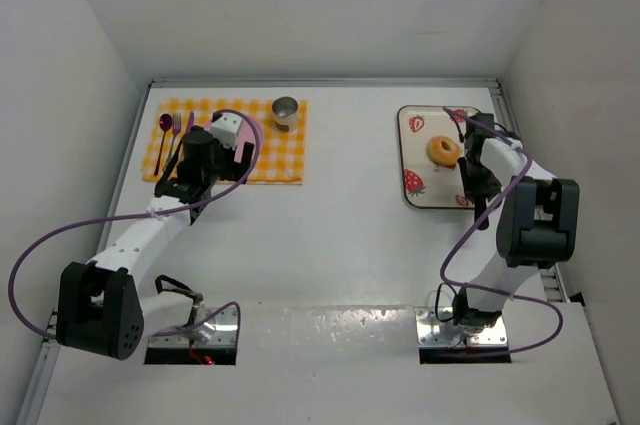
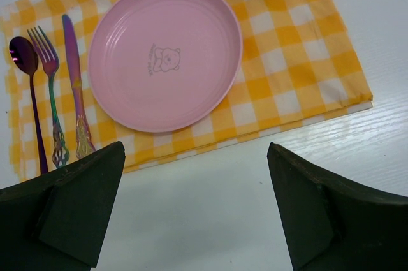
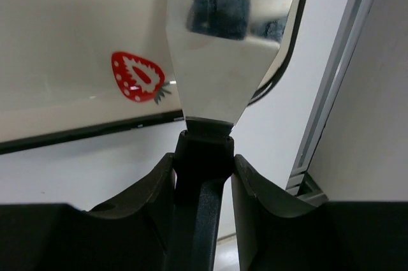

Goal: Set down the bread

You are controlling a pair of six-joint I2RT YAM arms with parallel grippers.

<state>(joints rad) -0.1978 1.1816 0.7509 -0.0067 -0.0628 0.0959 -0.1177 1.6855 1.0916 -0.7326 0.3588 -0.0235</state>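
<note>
My right hand (image 3: 204, 172) pinches the spatula (image 3: 223, 60), its blade over the tray (image 1: 440, 193) where the bread (image 1: 443, 151) sits. Scooping comes next, I judge: slide the blade flat under the bread.

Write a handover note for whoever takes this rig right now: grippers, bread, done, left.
Left gripper: open, empty, hovering by the plate.
Right gripper: shut on the spatula, blade over the tray's corner.
Bread: on the tray, not yet on the blade.
Done: spatula in hand.
Left: scoop the bread and place it, likely on the plate, which holds nothing.
</note>
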